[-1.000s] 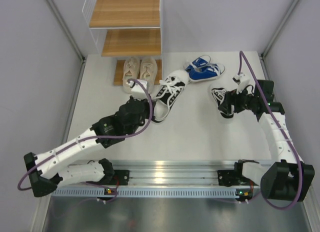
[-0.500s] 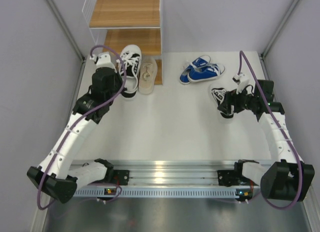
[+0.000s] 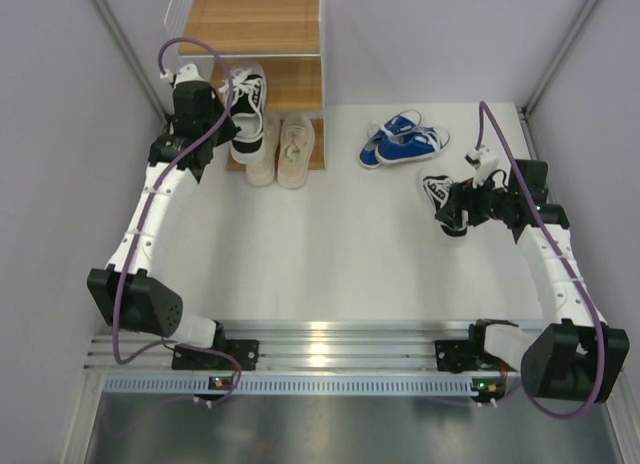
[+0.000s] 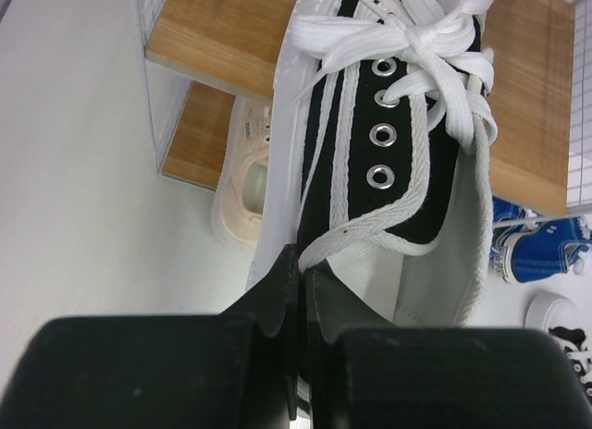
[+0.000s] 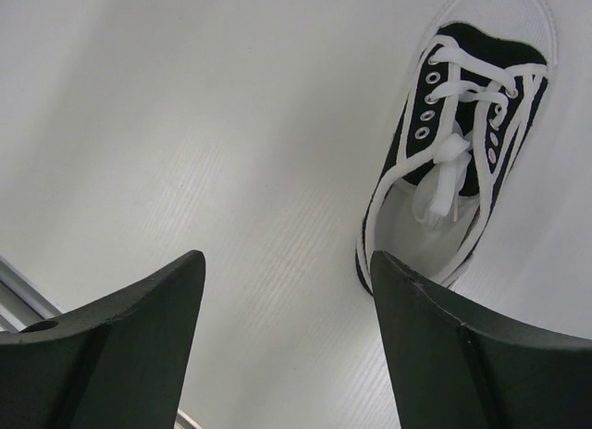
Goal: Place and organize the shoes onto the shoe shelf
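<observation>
My left gripper (image 3: 222, 112) is shut on the side wall of a black-and-white sneaker (image 3: 247, 96) and holds it over the middle board of the shoe shelf (image 3: 295, 84). In the left wrist view the jaws (image 4: 303, 263) pinch the sneaker's (image 4: 407, 124) collar edge. The beige pair (image 3: 279, 149) sits on the lowest board. The blue pair (image 3: 405, 141) lies on the table to the right. My right gripper (image 3: 457, 209) is open beside the second black-and-white sneaker (image 3: 438, 196); in the right wrist view that sneaker (image 5: 462, 152) lies beyond the right finger of the gripper (image 5: 287, 263).
Grey walls close in the table on the left, right and back. The shelf's top board (image 3: 250, 24) stands against the back wall inside the white wire frame. A metal rail (image 3: 330, 339) runs along the near edge by the arm bases.
My left arm has carried the black-and-white sneaker from the table's middle leftward and back, up over the shelf's middle board. The right arm has not moved.
</observation>
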